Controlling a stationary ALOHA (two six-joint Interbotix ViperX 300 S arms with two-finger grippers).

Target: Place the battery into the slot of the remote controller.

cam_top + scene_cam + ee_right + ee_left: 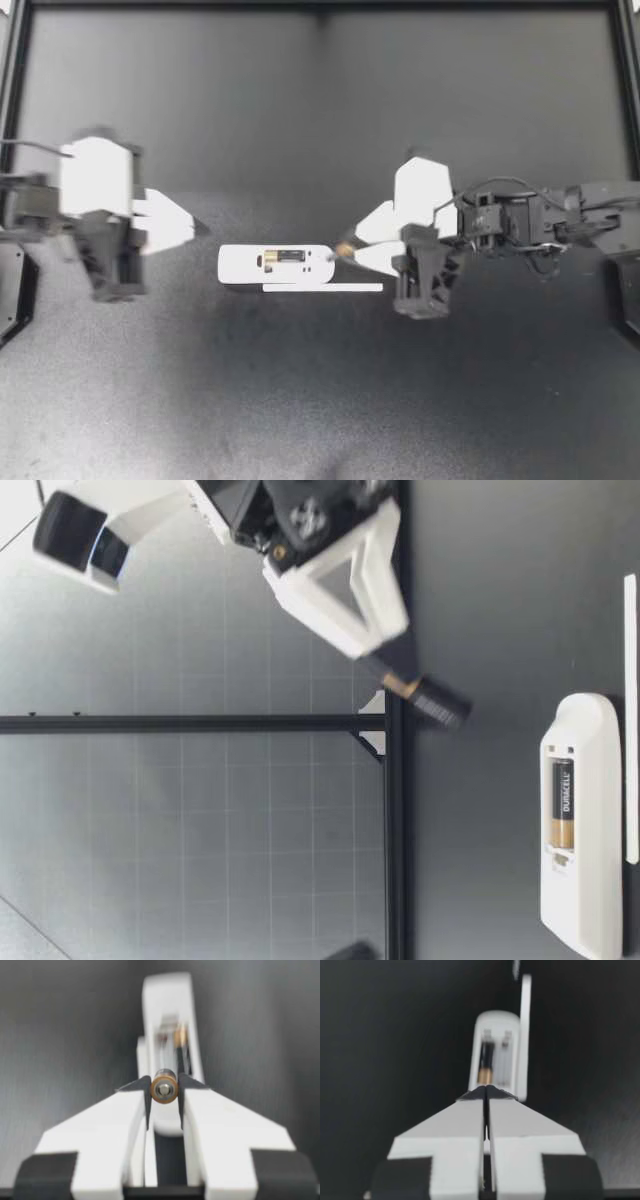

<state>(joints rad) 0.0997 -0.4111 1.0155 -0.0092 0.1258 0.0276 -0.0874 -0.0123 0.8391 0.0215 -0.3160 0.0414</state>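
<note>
Dim scene, blown-out glare on white left gripper point(187, 222), soft blur in wrist views.

The remote controller point(240, 265) lies between my left gripper point(192, 222) and my right gripper point(347, 250) — one battery point(285, 257) in its slot, a thin strip point(322, 288) just beside it. A second battery point(164, 1089) sits between the right gripper's fingers.

White remote controller point(240, 265), black-and-copper battery point(345, 249), white cover strip point(322, 288), matte black table point(300, 400)
</note>
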